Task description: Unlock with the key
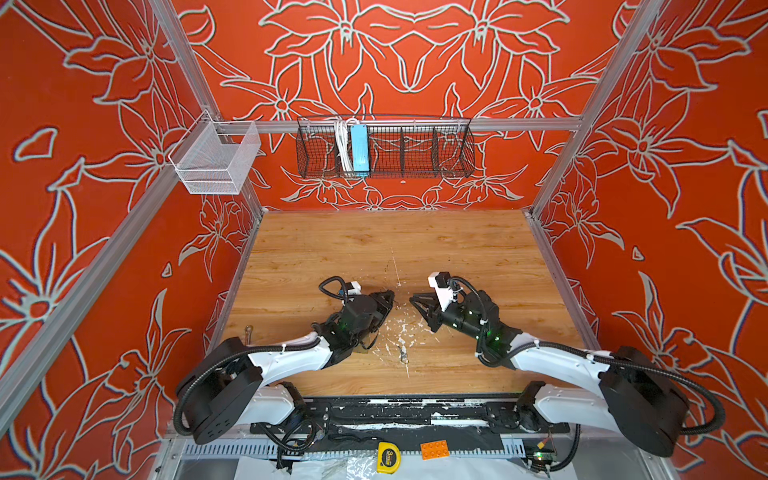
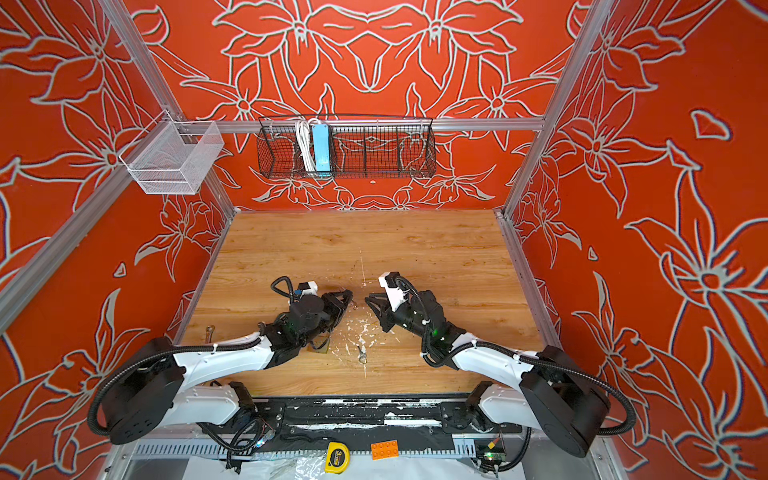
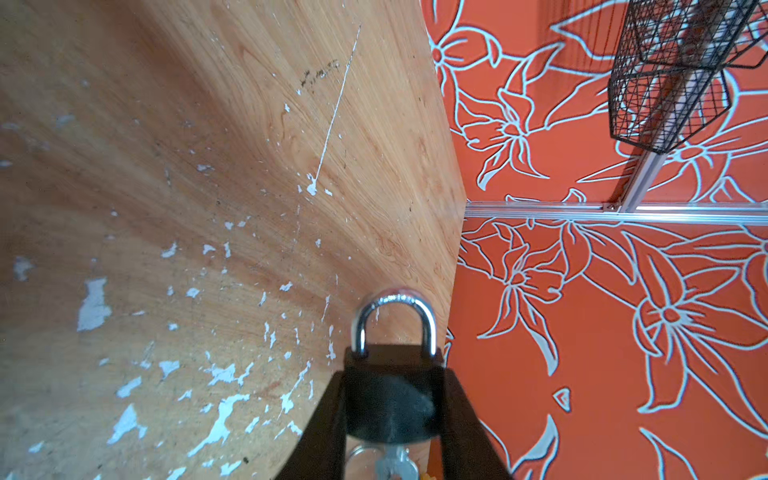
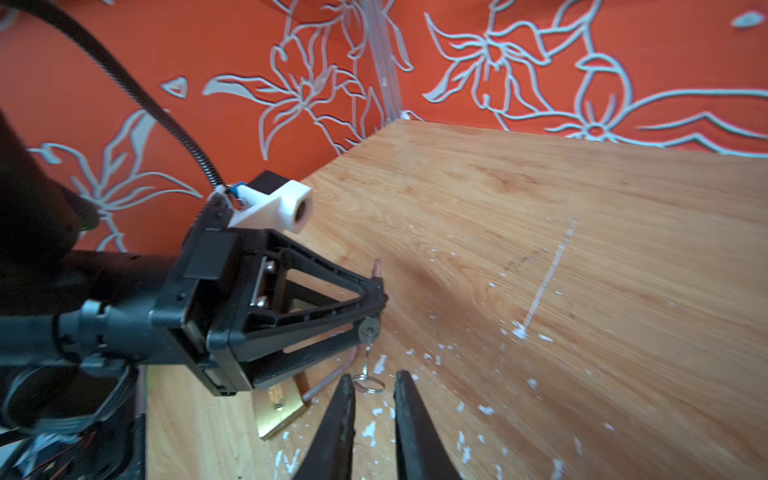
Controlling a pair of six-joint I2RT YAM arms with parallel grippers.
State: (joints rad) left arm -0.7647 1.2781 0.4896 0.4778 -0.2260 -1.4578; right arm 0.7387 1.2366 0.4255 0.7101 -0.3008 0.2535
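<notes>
Left wrist view: the left gripper (image 3: 395, 374) clamps a black padlock (image 3: 390, 401) by its body, with the silver shackle (image 3: 395, 299) seated. The right gripper (image 4: 373, 376) faces it, empty, fingers (image 4: 340, 415) slightly apart. The key (image 1: 402, 353) is in the black padlock, its ring hanging down. Beyond the table's near edge, a yellow tape measure (image 1: 388, 457) reads "3".

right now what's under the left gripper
A brass lock lies flat on the table below the left gripper, which grips a black padlock. A key ring lies near it. The gripper covers the brass lock's far end, so its shackle shows only partly.
</notes>
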